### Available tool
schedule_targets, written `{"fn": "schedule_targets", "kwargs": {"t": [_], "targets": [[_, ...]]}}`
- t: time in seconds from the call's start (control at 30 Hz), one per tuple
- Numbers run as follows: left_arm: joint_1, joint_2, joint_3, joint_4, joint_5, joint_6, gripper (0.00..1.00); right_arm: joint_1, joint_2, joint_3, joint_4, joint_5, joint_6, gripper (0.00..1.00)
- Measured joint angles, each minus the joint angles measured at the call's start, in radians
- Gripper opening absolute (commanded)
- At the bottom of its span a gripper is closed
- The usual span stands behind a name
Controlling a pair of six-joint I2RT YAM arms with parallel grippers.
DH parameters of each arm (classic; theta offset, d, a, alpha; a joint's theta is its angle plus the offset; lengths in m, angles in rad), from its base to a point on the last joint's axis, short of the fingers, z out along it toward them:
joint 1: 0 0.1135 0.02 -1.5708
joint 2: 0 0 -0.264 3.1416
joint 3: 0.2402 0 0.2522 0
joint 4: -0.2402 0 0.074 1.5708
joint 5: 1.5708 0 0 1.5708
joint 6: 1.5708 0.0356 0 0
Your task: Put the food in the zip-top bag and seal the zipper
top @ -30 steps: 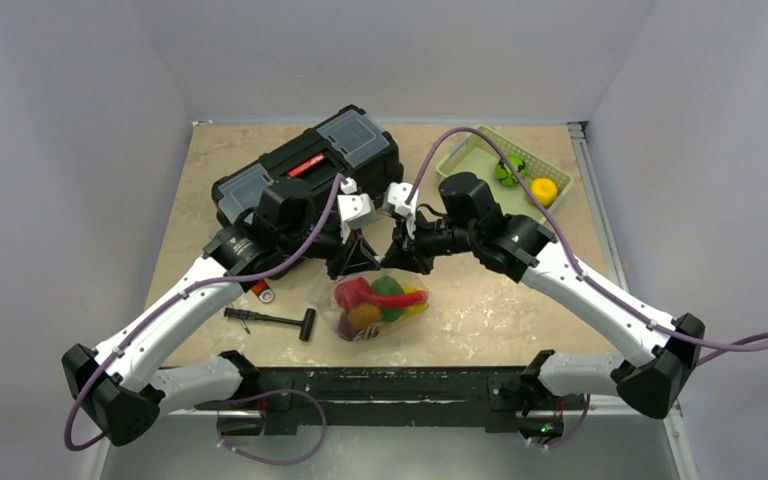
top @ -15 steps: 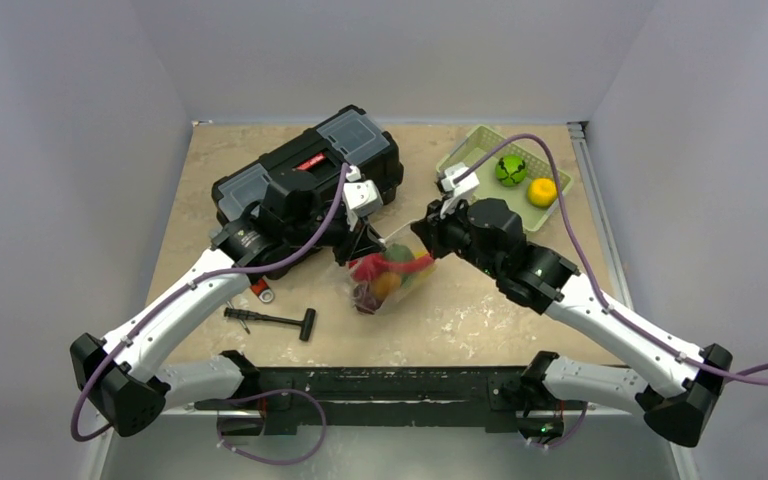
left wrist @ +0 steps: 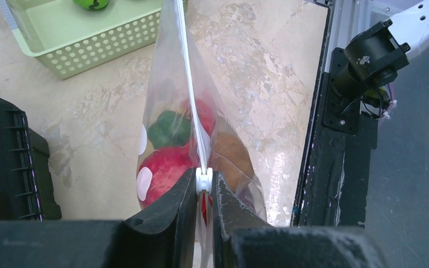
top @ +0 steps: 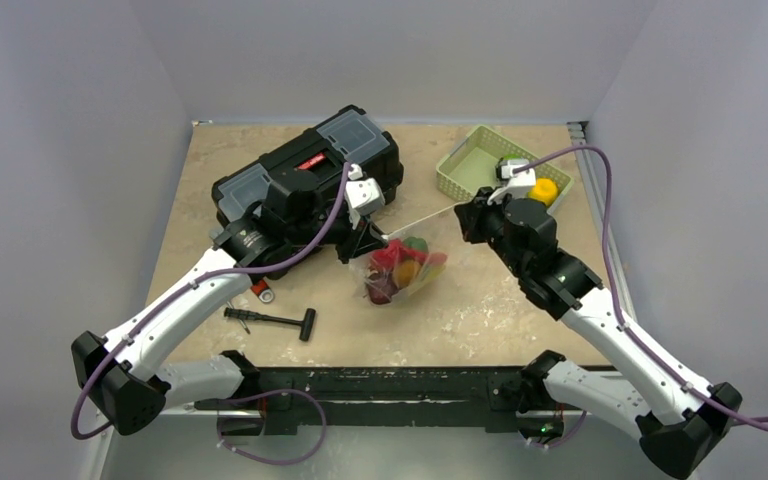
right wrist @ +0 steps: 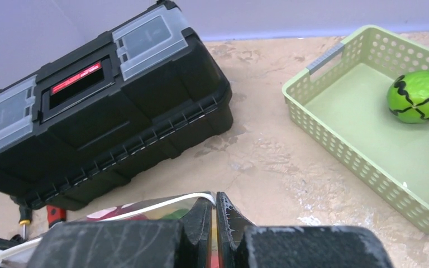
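Tautly stretched the zipper (left wrist: 187, 84) of the zip-top bag (left wrist: 166, 84) mid-frame, with left gripper (left wrist: 204, 181) pinched nearly shut on one end, right gripper (right wrist: 215, 204) clamped fully on the other; food (left wrist: 165, 167) inside.

one zip-top bag (top: 406, 272), one black toolbox (top: 322, 160), one green basket (top: 470, 160), one t-handle tool (top: 272, 320)

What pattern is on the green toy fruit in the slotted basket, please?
Wavy black lines cross the toy fruit; the right wrist view shows it best.
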Motion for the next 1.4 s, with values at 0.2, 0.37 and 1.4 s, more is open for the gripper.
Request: {"fn": "schedule_targets", "kwargs": {"t": [0.2, 0.37, 1.4], "targets": [[0.0, 0.003, 0.003, -0.083, -0.014, 0.0, 0.0, -0.079, -0.012, -0.018, 0.0, 0.192, 0.003, 0.0], [0.001, 0.023, 0.007, -0.134, -0.021, 0.0, 0.0, -0.092, -0.013, -0.024, 0.024, 0.181, -0.016, 0.03], [-0.061, 0.062, 0.042, -0.161, -0.156, -0.008, 0.08, 0.167, 0.431, 0.389, -0.58, 0.169, 0.884, 0.37]]}}
